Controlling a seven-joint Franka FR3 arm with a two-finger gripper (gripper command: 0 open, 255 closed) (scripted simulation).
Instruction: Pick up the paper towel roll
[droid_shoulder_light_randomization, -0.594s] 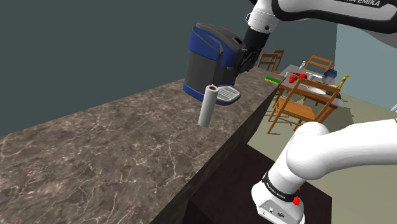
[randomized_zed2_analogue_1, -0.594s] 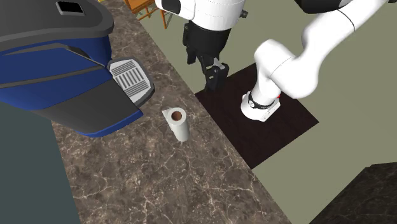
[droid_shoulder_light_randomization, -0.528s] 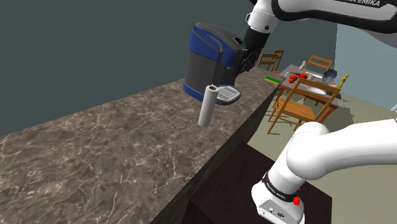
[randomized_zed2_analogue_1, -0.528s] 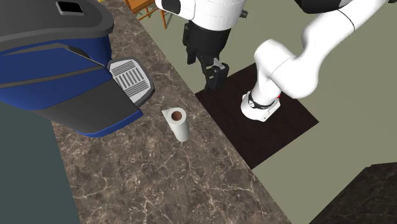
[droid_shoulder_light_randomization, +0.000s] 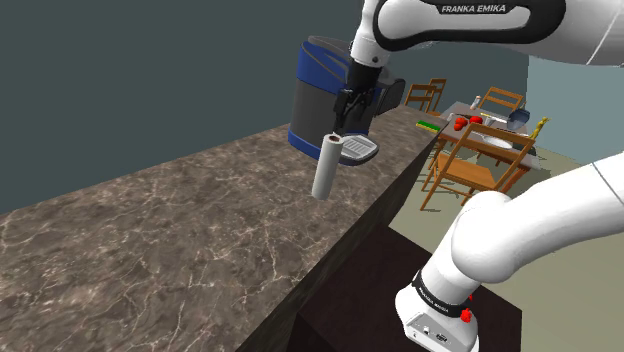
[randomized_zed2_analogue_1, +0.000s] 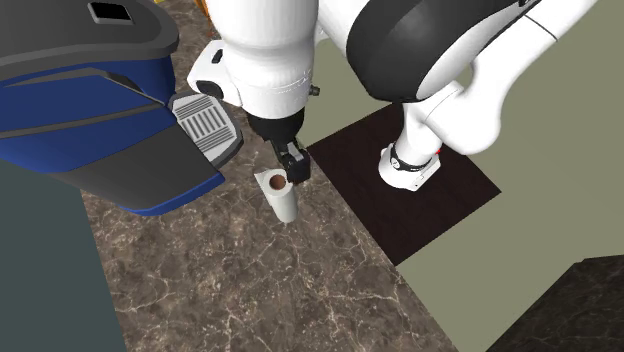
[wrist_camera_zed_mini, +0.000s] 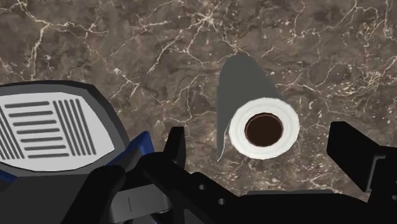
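Dark brown counter with white veins, like marble, runs along a grey-green wall in the shoulder view. On it the paper towel roll stands upright. It is white, with a brown hollow core at its top end. It is near the counter's front edge and just beside the grey drip tray of a blue and grey coffee machine.

The white arm rises from its base on the dark stand and holds the black gripper over the roll, pointing down. In the wrist view the fingers are spread apart. The round top of the roll lies between them, and neither finger touches it.

The second exterior view shows the gripper close to the top of the roll, with the drip tray at its side. Whether the fingertips are lower than the top of the roll, I cannot tell.

Beyond the counter's end, in the shoulder view, a table with small things on it and wooden chairs are standing.
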